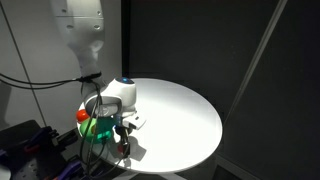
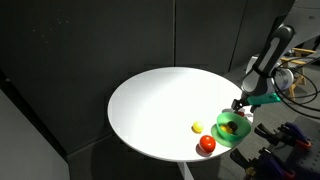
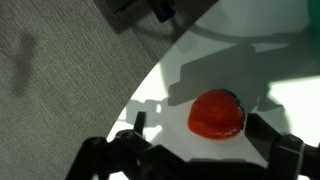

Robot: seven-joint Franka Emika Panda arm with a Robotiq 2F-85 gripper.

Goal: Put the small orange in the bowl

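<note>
— State of the end effector?
— The gripper [image 3: 200, 128] is low over the white round table [image 3: 290, 90], fingers [image 3: 280, 145] spread wide, nothing clamped. In the wrist view I have one finger at each side of the lower frame.

— Where is the small orange?
— I can see the small orange in the wrist view and, partly hidden, under the gripper in both exterior views. It is a red ball lying on the bare tabletop between the two fingers, with a gap on either side as far as I can tell. It is close to the table's edge, with grey carpet [image 3: 60, 70] beyond. It is not in the bowl.

— And the bowl?
— The green bowl [image 2: 240, 137] sits near the table's edge on the arm's side. In an exterior view the gripper [image 2: 242, 106] hangs just behind and above it. I can pick out the ball there; it is partly hidden.

— Anything else on the table?
— Another red fruit [image 2: 207, 144] is just beside the bowl at the table's edge; I can't tell if they touch. A yellow-green fruit [image 2: 197, 127] is near both, a little further in.
</note>
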